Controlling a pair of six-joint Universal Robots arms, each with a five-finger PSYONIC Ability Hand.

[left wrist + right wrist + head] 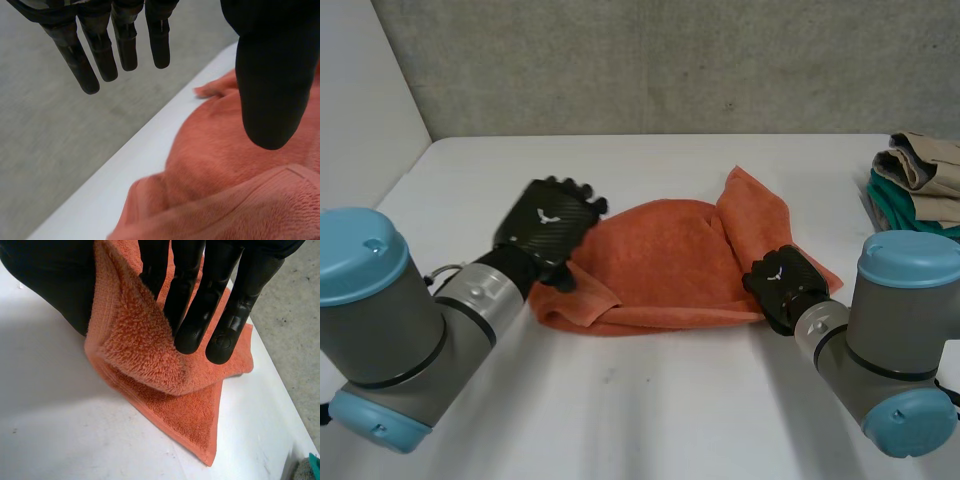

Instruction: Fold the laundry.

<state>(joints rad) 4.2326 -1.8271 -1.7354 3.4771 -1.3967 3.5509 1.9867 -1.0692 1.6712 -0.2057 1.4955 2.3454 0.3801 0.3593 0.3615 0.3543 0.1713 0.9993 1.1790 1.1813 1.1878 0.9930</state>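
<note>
An orange towel (670,260) lies crumpled and partly folded in the middle of the white table (650,400). My left hand (545,225) hovers above the towel's left end. Its fingers (105,55) are straight, spread away from the thumb, and hold nothing, with the towel (230,190) lying below them. My right hand (782,282) is at the towel's front right corner. There its straight fingers (192,315) pinch a raised fold of the towel (150,355) against the thumb. A loose flap of the towel stands up behind the right hand.
A pile of beige and green clothes (920,185) sits at the table's far right edge. Bare table stretches in front of the towel and behind it, up to the grey wall (650,60).
</note>
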